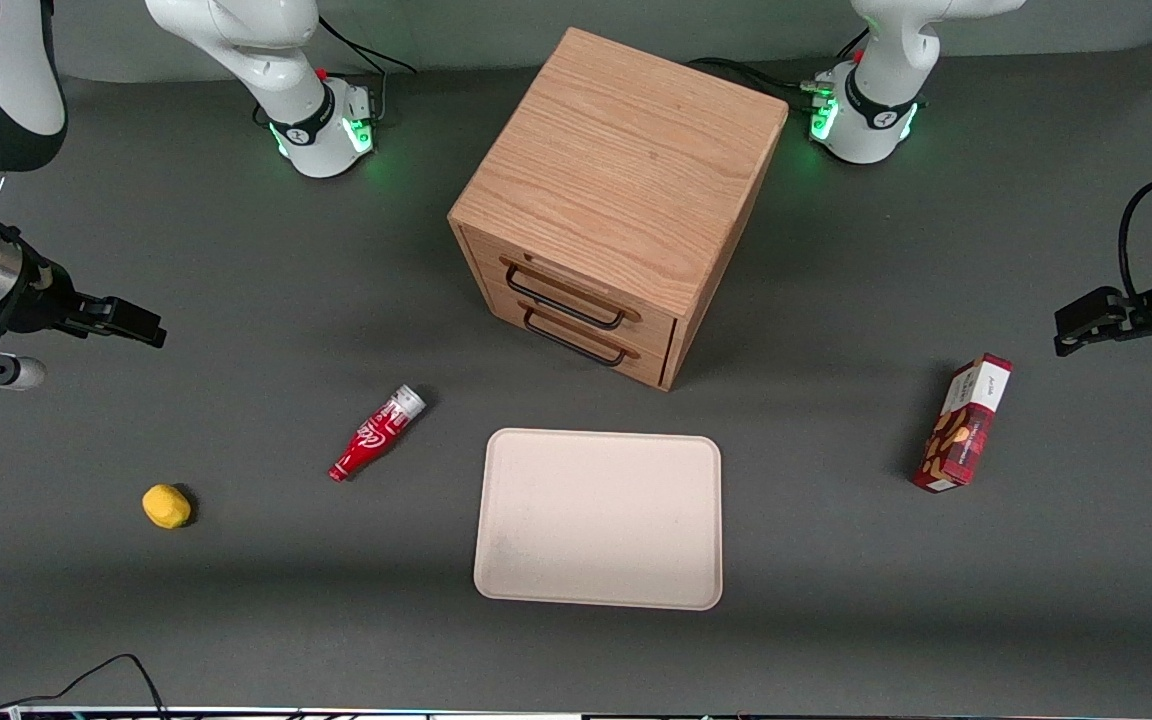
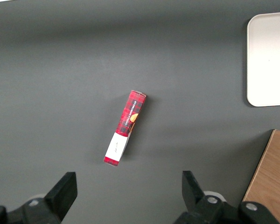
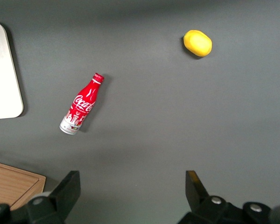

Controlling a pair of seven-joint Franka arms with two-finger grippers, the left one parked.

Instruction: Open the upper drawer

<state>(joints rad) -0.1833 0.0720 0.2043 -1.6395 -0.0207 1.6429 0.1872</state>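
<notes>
The wooden cabinet (image 1: pixel 616 190) stands mid-table, its two drawer fronts facing the front camera at an angle. The upper drawer (image 1: pixel 568 290) is closed, its wide black wire handle (image 1: pixel 563 301) above the identical lower drawer (image 1: pixel 576 343). My right gripper (image 1: pixel 131 322) hovers high above the table toward the working arm's end, well away from the cabinet. It is open and empty, its fingers wide apart (image 3: pixel 130 186). A corner of the cabinet front (image 3: pixel 11 182) shows in the right wrist view.
A red cola bottle (image 1: pixel 376 432) lies between my gripper and the cabinet. A yellow lemon-like object (image 1: pixel 166 505) lies nearer the camera. A white tray (image 1: pixel 598 518) lies in front of the drawers. A red snack box (image 1: pixel 966 422) lies toward the parked arm's end.
</notes>
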